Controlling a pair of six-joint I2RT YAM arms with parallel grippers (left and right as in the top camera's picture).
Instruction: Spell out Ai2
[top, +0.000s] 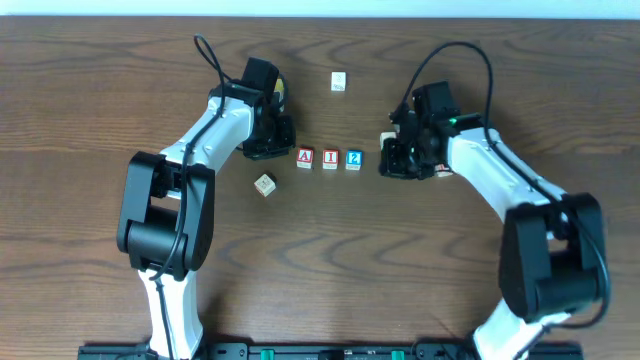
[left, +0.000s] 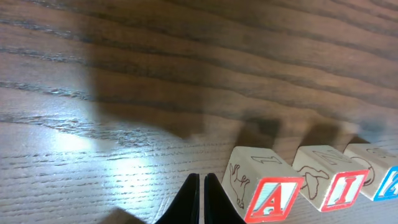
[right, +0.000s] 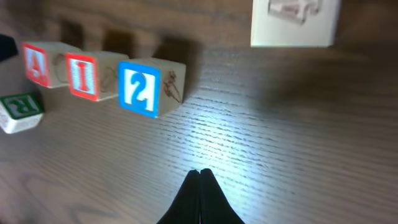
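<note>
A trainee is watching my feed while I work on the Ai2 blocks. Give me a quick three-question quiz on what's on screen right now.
1. True or false: the A cube, I cube and 2 cube stand side by side in one row.
2. The fingers of the right gripper are: a) wide open; b) shut on the 2 cube; c) shut, holding nothing.
3. Fill in: the cube in the row nearest the left gripper is the ___ cube.
Key: 1 true; 2 c; 3 A.
</note>
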